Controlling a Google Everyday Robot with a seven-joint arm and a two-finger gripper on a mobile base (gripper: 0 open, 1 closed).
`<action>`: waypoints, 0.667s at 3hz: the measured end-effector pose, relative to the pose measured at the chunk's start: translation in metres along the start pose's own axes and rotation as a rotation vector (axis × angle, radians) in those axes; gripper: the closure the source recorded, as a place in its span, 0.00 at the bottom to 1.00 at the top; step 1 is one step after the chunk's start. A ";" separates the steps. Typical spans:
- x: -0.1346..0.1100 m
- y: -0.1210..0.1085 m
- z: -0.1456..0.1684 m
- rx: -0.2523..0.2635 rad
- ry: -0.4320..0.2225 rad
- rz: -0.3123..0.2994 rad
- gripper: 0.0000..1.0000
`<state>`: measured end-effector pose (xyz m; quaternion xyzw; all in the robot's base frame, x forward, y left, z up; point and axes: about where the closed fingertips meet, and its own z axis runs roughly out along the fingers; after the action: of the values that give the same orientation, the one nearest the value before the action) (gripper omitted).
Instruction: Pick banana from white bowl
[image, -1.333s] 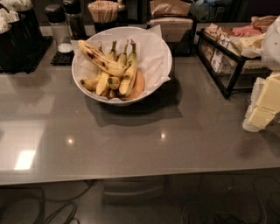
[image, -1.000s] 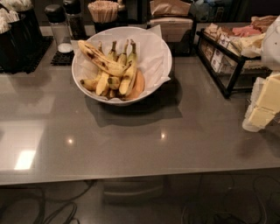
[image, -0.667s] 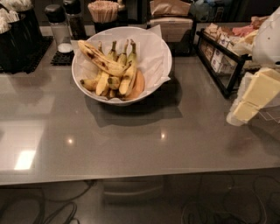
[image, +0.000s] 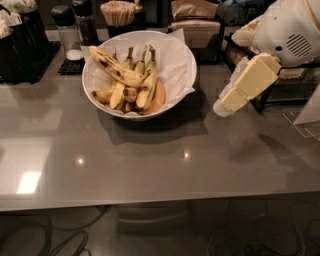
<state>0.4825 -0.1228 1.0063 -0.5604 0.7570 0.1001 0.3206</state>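
Camera view: long, brown-bruised yellow banana lies atop the bunch in the round paper-lined white bowl, hence reachable. Cream gripper hangs beside the bowl, apart; it is fully open.

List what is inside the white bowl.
Paper lining, a long bruised banana lying across smaller bananas, and something orange. Whatever lies under them is covered. The gripper hangs right of the bowl.
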 end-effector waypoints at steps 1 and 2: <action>0.000 0.000 0.000 0.000 0.002 0.000 0.00; -0.018 0.002 0.021 -0.032 -0.068 0.011 0.00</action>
<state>0.4913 -0.0969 1.0004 -0.5575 0.7472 0.1330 0.3365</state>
